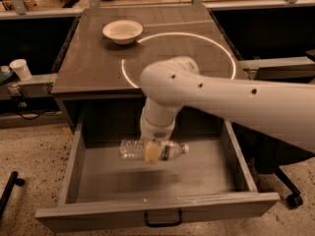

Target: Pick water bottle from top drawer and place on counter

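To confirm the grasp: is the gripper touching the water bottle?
Touching. The camera view shows the gripper with jaws closed around the water bottle's middle, above the top drawer.

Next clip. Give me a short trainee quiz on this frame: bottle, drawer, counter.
1. True or false: the water bottle lies on the floor of the top drawer.
2. What sits on the counter? A) a white bowl B) a paper cup C) a plate
3. Fill in: the pincer, hanging over the open drawer, is shut on the ____.
Key: 1 false, it is held sideways, clear of the floor; 2 A; 3 water bottle.
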You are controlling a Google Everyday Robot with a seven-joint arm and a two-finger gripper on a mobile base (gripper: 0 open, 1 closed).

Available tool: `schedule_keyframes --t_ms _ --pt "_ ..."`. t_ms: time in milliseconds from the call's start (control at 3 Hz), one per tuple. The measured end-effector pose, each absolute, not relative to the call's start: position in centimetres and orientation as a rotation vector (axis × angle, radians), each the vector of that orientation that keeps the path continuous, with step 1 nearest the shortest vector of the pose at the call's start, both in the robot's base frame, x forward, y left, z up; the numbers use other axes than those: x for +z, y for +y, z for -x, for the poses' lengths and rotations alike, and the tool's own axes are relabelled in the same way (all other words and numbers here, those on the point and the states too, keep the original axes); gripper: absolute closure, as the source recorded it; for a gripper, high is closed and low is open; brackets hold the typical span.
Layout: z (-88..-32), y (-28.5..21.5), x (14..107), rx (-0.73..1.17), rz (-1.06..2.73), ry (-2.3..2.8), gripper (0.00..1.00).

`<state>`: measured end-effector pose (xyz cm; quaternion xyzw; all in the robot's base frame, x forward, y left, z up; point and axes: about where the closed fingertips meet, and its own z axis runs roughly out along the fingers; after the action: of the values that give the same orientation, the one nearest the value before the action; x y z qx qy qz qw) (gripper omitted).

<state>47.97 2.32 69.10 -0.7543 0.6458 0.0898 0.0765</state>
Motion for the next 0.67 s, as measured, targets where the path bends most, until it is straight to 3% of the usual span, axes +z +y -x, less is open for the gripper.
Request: schedule_keyframes --t_ms 667 --pt "-54.4 -1.9 78.9 0.045 2.366 1.851 1.00"
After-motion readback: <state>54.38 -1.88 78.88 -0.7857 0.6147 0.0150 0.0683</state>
